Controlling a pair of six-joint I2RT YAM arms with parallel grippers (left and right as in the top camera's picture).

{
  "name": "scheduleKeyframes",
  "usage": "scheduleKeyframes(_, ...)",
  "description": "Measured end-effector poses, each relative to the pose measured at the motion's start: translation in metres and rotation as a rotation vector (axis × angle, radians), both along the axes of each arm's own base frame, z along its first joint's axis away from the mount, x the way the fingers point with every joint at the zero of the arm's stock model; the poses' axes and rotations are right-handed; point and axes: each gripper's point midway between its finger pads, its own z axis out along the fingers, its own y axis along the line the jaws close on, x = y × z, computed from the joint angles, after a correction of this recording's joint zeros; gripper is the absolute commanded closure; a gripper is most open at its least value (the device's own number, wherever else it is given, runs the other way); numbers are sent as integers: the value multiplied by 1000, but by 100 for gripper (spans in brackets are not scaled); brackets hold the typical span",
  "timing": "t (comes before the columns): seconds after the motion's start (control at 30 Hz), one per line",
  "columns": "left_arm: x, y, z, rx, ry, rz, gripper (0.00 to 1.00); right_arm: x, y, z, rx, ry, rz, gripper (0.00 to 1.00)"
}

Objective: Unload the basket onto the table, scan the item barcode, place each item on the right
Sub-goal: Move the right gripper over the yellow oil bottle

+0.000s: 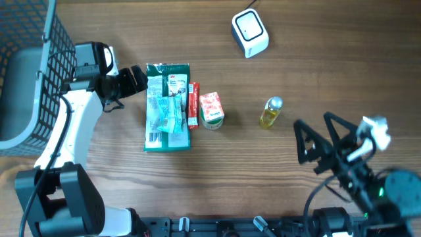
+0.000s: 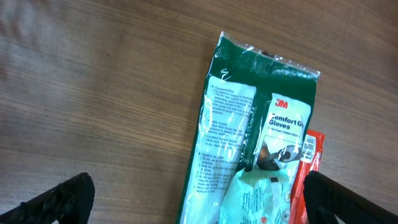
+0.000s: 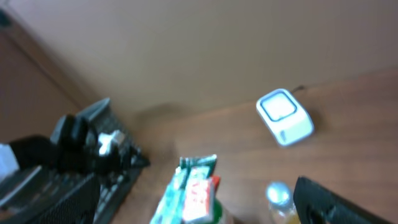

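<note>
green glove packet (image 1: pixel 167 106) lies flat just beside the left gripper (image 1: pixel 139 84), jaws gaping empty as on the right gripper (image 1: pixel 316 138), so best pinch its near edge squarely before lifting toward the white scanner (image 1: pixel 250 33).

On my brown wood-grain table (image 1: pixel 329 66), the glove packet (image 1: pixel 167 106) shows dark green with pale mint panels and a red logo. At its three o'clock I see a red sachet (image 1: pixel 193 105), a pink-and-white carton (image 1: pixel 211 109) and a yellow, silver-capped bottle (image 1: pixel 270 112). The scanner (image 1: pixel 250 33), at one o'clock, is white.
</note>
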Motion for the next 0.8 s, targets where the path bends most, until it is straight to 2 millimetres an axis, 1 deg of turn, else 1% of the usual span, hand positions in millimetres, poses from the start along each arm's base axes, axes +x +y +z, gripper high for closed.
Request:
scheduleKeyframes(0.07,0,0,0,0,0,0,0,11,5,1,-16,133,30,0)
scheduleKeyframes(0.1,0,0,0,1,-2,0,0,20,8,-2,-28,202,44,0)
scheduleKeyframes(0.17,0,0,0,1,-2,0,0,30,11,-17,-52,333,64,0)
scheduleKeyframes(0.23,0,0,0,1,-2,0,0,46,14,-36,-65,425,82,0)
scheduleKeyframes(0.27,1,0,0,1,-2,0,0,50,15,-44,-67,457,86,0)
scheduleKeyframes(0.3,0,0,0,1,-2,0,0,54,15,-58,-72,518,91,0)
scheduleKeyframes(0.33,1,0,0,1,-2,0,0,56,16,-72,-74,583,95,0)
scheduleKeyframes(0.43,1,0,0,1,-2,0,0,62,19,-102,-71,717,112,1)
scheduleKeyframes(0.53,1,0,0,1,-2,0,0,69,20,-129,-68,828,117,1)
scheduleKeyframes(0.57,1,0,0,1,-2,0,0,69,20,-134,-68,848,116,1)
scheduleKeyframes(0.63,1,0,0,1,-2,0,0,65,20,-139,-55,892,104,0)
scheduleKeyframes(0.67,0,0,0,1,-2,0,0,59,18,-138,-51,930,89,0)
scheduleKeyframes(0.7,1,0,0,1,-2,0,0,59,15,-130,-49,941,68,0)
scheduleKeyframes(0.77,0,0,0,0,0,0,0,50,7,-112,-65,1006,10,1)
scheduleKeyframes(0.8,0,0,0,1,-2,0,0,51,2,-96,-76,1007,-22,0)
